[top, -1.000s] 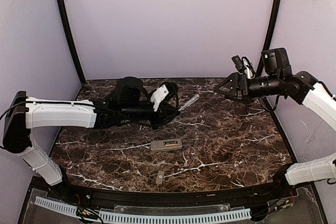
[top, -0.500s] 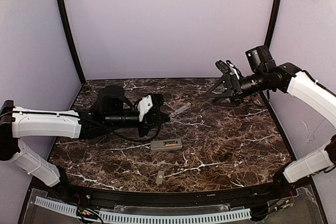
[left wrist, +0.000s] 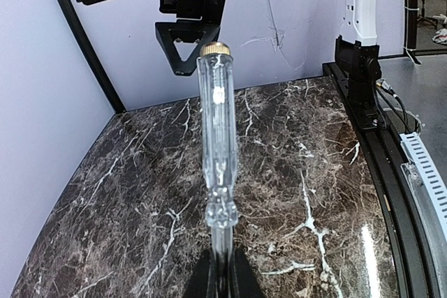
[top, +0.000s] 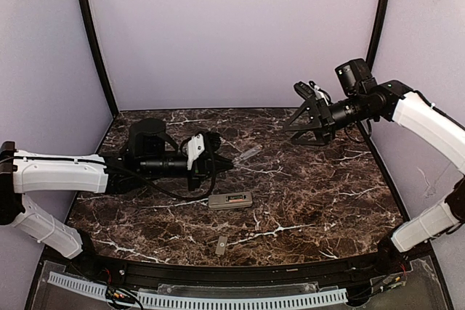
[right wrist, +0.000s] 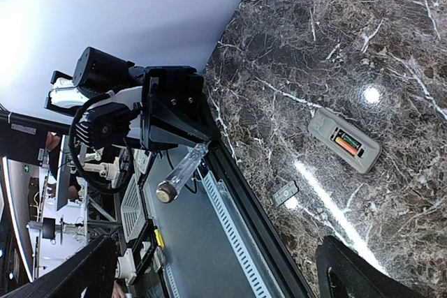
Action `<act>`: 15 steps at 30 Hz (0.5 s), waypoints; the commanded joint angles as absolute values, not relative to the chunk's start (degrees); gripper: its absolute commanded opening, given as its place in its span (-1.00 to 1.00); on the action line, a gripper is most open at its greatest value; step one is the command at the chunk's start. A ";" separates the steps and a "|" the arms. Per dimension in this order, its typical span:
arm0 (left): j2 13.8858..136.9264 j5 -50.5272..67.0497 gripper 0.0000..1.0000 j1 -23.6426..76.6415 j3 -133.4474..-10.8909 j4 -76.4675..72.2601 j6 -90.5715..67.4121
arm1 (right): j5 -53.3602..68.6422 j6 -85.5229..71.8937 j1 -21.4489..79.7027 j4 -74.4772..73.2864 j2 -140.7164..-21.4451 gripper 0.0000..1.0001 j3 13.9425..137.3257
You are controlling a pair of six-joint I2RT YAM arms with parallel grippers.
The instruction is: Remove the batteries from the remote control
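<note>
The remote control [top: 230, 200] lies grey back up mid-table, its compartment open. In the right wrist view the remote [right wrist: 344, 141] shows both batteries seated: one orange-red [right wrist: 342, 148], one dark [right wrist: 351, 143]. My left gripper [top: 224, 162] is shut on the shaft of a clear-handled screwdriver [top: 249, 154], above and left of the remote; the left wrist view shows the handle [left wrist: 216, 130] pointing away from the shut jaws [left wrist: 222, 280]. My right gripper [top: 299, 123] is open and empty, raised at the back right, its fingers [right wrist: 353, 270] wide apart.
The small flat grey cover piece [top: 221, 245] lies near the front edge, also seen in the right wrist view [right wrist: 285, 192]. Purple walls and black corner posts enclose the marble table [top: 327, 194]. A slotted rail [top: 218, 299] runs along the front.
My left arm has drawn back left, still holding the screwdriver. My right arm has moved left, its gripper open. The remote and cover have not moved.
</note>
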State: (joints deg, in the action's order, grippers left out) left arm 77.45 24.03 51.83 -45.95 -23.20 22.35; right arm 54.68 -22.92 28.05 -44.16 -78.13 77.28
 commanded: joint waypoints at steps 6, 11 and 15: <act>79.15 29.49 -0.99 51.24 -47.23 -26.81 22.63 | 58.61 -25.07 27.75 -43.78 -78.92 0.97 78.18; 82.10 30.99 -0.99 51.24 -49.69 -26.65 21.03 | 57.03 -26.96 28.39 -42.54 -79.08 0.97 76.92; 85.81 30.84 -0.99 51.21 -51.77 -26.76 19.83 | 53.85 -30.15 30.50 -40.33 -79.39 0.96 75.82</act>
State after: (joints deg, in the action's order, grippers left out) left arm 83.29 29.32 51.57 -49.19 -25.69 21.56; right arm 56.66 -26.83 28.58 -43.29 -78.85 76.86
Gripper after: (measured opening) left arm 0.054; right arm 0.980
